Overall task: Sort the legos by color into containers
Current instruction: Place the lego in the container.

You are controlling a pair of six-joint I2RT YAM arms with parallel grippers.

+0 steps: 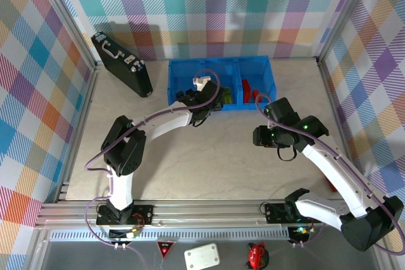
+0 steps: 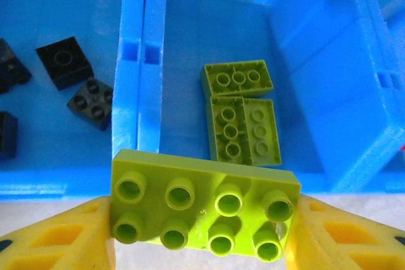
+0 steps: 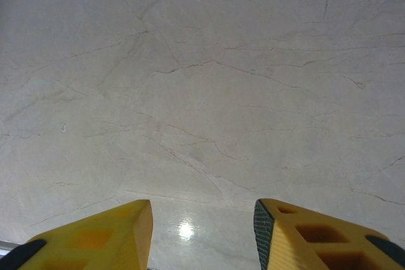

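While hovering just over the near wall of the bright blue tray [image 1: 218,62], clamps a lime green eight-stud brick [image 2: 202,203] in the left gripper [image 2: 199,229], yellow fingers [image 2: 63,241] pinching its two short ends, studs turned toward the wrist camera.

Beyond that brick, on the floor of the tray's middle compartment: three more lime green bricks [image 2: 229,132], hollow undersides up, two touching side by side and the third just behind them.

Across the double divider wall, in the left compartment: several black bricks [image 2: 63,61], lying apart.

In the right compartment, from overhead: red bricks [image 1: 248,88].

Tray placement: along the far edge of the pale marbled table [image 1: 209,169], slightly right of centre.

Near the table's far left corner: a black case [image 1: 121,64] with silver latches, beside the tray, not touching.

Above bare surface toward the table's right side: the right gripper [image 3: 202,210], fingers about half open.

By the table's right edge, beside the right arm: a small red piece [image 1: 330,186], too small to identify.
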